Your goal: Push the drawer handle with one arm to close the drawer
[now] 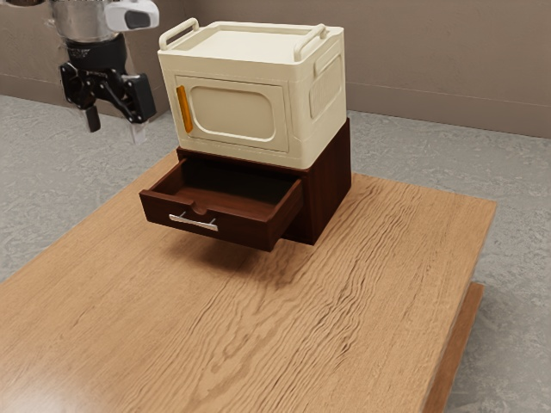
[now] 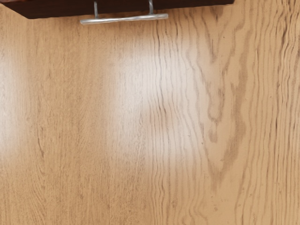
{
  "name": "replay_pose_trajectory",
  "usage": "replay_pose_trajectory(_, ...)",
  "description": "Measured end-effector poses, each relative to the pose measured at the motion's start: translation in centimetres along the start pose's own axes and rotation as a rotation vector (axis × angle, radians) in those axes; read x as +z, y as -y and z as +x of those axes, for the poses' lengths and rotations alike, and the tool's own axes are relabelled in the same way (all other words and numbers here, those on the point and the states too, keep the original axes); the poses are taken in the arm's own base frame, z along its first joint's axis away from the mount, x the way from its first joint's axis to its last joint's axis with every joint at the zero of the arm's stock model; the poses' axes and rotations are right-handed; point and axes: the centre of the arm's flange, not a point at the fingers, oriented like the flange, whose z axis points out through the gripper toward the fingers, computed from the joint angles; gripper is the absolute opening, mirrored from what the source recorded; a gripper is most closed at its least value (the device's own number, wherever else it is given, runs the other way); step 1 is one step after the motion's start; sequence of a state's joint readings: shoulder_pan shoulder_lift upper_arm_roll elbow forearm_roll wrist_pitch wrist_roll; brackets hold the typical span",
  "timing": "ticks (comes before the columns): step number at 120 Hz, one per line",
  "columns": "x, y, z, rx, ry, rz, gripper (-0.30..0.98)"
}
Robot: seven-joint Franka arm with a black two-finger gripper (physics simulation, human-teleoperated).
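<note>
Gripper: black, two-fingered [image 1: 115,132], at the exterior view's left; hangs fingertips down, well apart from the drawer.
Finger spacing: wide, with a clear gap between the two; nothing held.
Drawer: dark reddish-brown [image 1: 245,230], pulled out from its cabinet; the open top shows a deep, shadowed interior with plain side walls.
Drawer front: flat, rectangular, with a small rounded notch [image 1: 200,209] in the upper edge, above the handle.
Drawer handle: slim, straight, silvery metal bar [image 1: 194,223], mounted crosswise on two short posts; bright and reflective, standing off the front. The wrist view shows both posts and the bar's plain ends, the gripper not touching it.
Storage box: cream [image 1: 301,103], upright on the cabinet; rounded edges, raised rails on top, door with a rounded-rectangle molding and an upright orange pull [image 1: 184,109].
Cabinet: dark brown, box-shaped [image 1: 331,189], under the storage box, housing the drawer.
Table: light brown wood [image 1: 413,232], bold wavy grain; bears the cabinet, with a soft shadow below the drawer.
</note>
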State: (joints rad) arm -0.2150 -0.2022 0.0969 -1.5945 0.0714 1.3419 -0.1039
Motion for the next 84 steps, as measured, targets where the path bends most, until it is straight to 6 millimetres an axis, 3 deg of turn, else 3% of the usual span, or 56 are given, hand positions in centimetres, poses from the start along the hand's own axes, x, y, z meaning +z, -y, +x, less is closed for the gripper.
replay_pose_trajectory(12,0.7,-0.1,-2.1,-0.013,-0.055,-0.02,0.69)
replay_pose_trajectory(26,3.6,0.5,-4.4,-0.04,-0.054,-0.031,0.69)
replay_pose_trajectory(39,9.2,1.1,-5.1,-0.076,0.005,-0.026,0.67)
replay_pose_trajectory(62,18.9,0.5,-0.6,-0.089,0.001,0.055,0.2)
replay_pose_trajectory(84,24.3,0.6,4.6,-0.122,-0.095,0.05,0.0)
